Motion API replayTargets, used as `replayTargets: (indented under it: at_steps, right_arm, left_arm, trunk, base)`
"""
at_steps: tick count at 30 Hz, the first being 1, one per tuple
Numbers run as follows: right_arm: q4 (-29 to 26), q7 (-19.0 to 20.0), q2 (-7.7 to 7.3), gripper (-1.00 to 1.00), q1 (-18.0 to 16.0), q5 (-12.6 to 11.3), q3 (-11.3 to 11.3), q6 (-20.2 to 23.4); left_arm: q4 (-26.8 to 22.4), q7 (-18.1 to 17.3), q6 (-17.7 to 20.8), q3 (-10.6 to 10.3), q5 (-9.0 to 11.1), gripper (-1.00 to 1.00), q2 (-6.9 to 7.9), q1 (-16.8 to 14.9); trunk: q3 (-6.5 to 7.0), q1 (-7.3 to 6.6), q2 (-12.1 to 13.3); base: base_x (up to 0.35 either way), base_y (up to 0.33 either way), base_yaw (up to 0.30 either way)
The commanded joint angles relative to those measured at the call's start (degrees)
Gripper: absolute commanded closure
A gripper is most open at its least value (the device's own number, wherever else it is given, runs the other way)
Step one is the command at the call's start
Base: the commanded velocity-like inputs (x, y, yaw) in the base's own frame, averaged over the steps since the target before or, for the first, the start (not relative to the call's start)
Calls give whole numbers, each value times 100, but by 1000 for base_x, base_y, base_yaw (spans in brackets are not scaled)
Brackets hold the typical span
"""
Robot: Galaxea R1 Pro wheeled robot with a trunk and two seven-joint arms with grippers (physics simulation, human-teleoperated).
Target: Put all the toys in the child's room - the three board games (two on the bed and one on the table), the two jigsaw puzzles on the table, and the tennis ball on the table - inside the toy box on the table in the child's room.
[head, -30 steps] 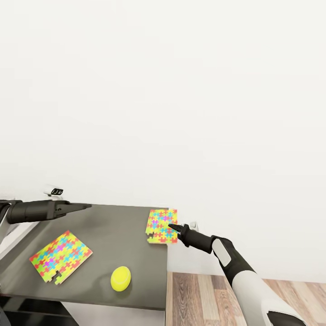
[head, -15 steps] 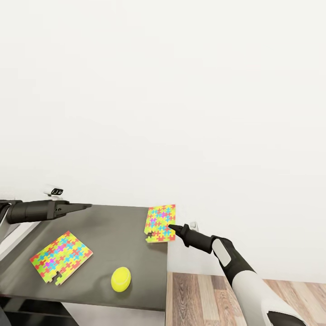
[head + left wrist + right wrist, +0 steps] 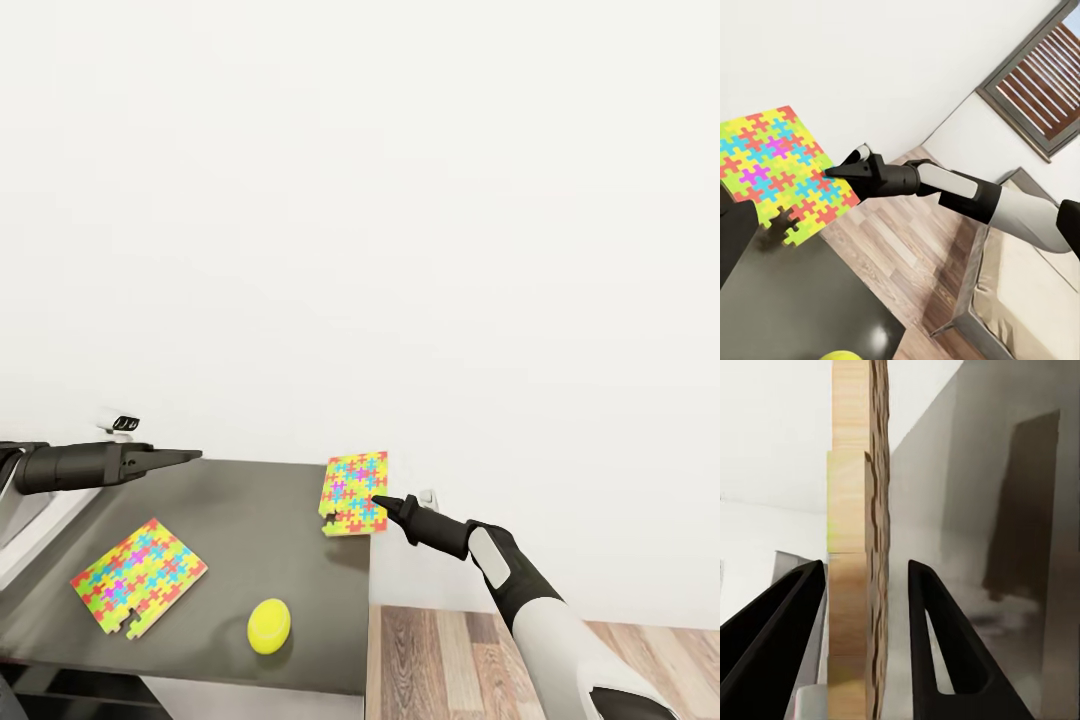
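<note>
Tennis ball [image 3: 269, 626] between jigsaw puzzles [image 3: 139, 576].

matt grey table [image 3: 250, 520], wood-plank floor [image 3: 440, 655]

Right arm reaches forward over the table's [image 3: 250, 510] right edge, white forearm, dark wrist. Right gripper [image 3: 380, 501] has its fingers [image 3: 937, 637] either side of a jigsaw puzzle's [image 3: 355, 492] edge, holding it up off the table. Left arm is stretched level above the table's far left corner, pointing right. Left gripper [image 3: 190, 455] tip looks narrow and pointed, holding nothing; jaw state unclear from the head view.
</note>
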Motion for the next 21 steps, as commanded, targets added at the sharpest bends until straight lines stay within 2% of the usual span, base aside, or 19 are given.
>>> replayTargets:
  at_steps: [1,4,11,21]
  right_arm:
    - [0,11,6,100,-4,14,-35,28]
    - [-1,10,12,100,-5,13,-35,17]
    - [1,48,15,100,-9,5,-30,-253]
    - [7,85,15,100,-8,-4,-43,-277]
  left_arm:
    - [0,-22,61,-2,-3,-100,2,-3]
    - [0,-22,61,-10,-7,-100,1,-3]
    - [0,-22,61,-20,-14,-100,-6,-3]
    - [0,-22,61,-25,-19,-100,-12,-3]
  trunk:
    - [13,-23,38]
    - [66,-89,159]
    - [192,-242,440]
    - [372,-462,841]
  base:
    - [0,0,0]
    - [-7,0,0]
    - [-146,0,0]
    - [-14,0,0]
